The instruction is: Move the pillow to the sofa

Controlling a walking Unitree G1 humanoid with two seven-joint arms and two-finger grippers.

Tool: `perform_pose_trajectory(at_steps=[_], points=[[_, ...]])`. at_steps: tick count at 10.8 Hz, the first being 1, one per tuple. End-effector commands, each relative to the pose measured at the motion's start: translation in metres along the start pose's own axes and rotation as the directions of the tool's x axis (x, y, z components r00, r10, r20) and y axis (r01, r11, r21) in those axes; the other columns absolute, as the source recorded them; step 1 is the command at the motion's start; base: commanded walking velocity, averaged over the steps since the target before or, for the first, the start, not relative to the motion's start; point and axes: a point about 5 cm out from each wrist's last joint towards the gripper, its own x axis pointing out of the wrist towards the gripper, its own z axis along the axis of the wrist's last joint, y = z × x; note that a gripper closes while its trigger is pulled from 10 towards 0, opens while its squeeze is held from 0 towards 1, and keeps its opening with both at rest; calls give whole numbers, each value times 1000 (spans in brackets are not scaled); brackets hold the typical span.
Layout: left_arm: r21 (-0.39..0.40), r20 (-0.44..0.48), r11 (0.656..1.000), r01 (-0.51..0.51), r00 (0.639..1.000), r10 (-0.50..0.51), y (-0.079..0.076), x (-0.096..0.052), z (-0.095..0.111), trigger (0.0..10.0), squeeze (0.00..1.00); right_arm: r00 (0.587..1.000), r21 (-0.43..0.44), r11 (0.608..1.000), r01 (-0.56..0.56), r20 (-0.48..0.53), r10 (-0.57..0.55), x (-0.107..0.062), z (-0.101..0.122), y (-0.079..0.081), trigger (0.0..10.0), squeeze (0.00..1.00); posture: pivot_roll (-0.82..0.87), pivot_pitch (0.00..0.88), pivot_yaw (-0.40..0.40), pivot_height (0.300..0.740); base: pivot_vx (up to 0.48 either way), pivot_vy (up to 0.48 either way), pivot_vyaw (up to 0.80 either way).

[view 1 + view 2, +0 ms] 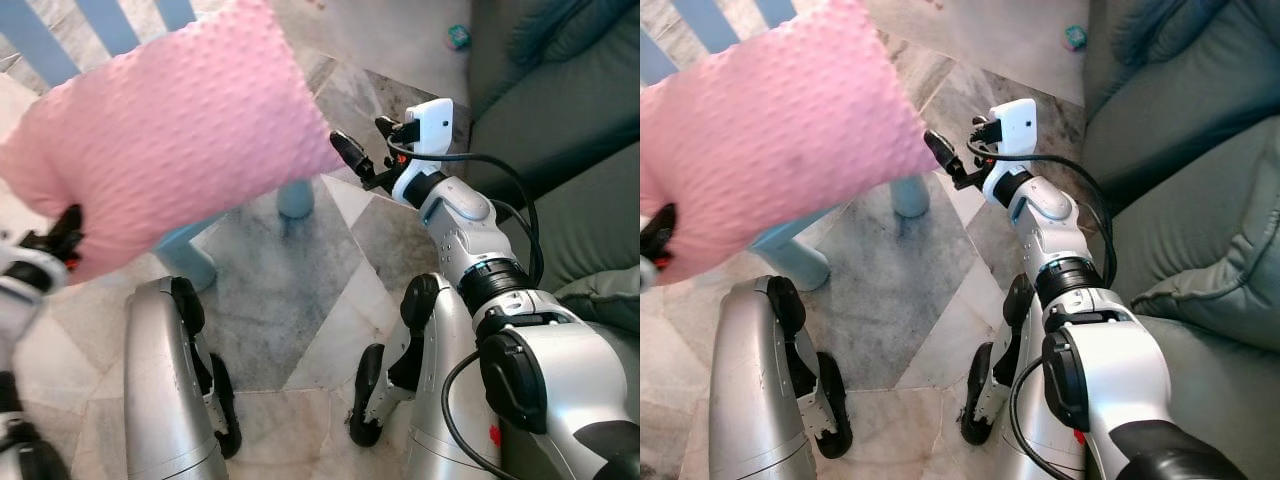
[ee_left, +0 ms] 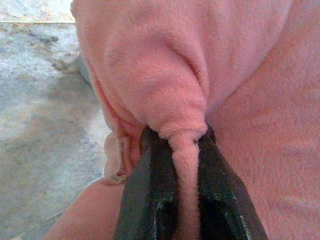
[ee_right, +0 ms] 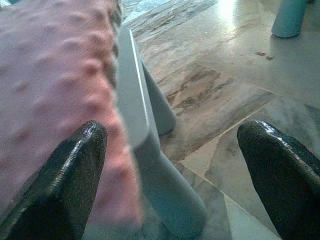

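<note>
Left claw (image 2: 185, 200) pinches pillow (image 1: 170, 130) edge, aloft.

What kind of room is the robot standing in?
Probably a living room in a home. There's a grey-green sofa on the robot's right, a marble tile floor, and a light blue chair. The left pincer holds a pink pillow.

you find no text, label, brand, number or sign that can be read in any of these views; the pink pillow (image 1: 170, 140), the green sofa (image 1: 1200, 150) and the marble floor (image 1: 290, 300) all carry plain surfaces.
</note>
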Motion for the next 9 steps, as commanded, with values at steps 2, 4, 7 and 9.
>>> perform_pose_trajectory(at_steps=[2,4,7,9], points=[[36,-62,995,-94,993,96,28,-13,-5,0,0,1000,5,1000,7,-13,-7,-2,-3,-2,10000,0,62,534,-79,413,0,0,0],[99,-38,986,-132,990,137,39,-17,9,0,0,1000,44,999,-24,-19,25,-1,-5,1,10000,0,63,528,-80,413,0,0,0],[156,-29,980,-124,991,130,38,-12,16,0,0,978,218,956,-195,-33,207,5,-14,22,10000,0,67,521,-76,413,0,0,0],[164,-37,980,-111,992,119,34,-6,10,0,0,949,253,922,-293,-37,312,12,-15,40,10000,0,67,520,-77,413,0,0,0]])
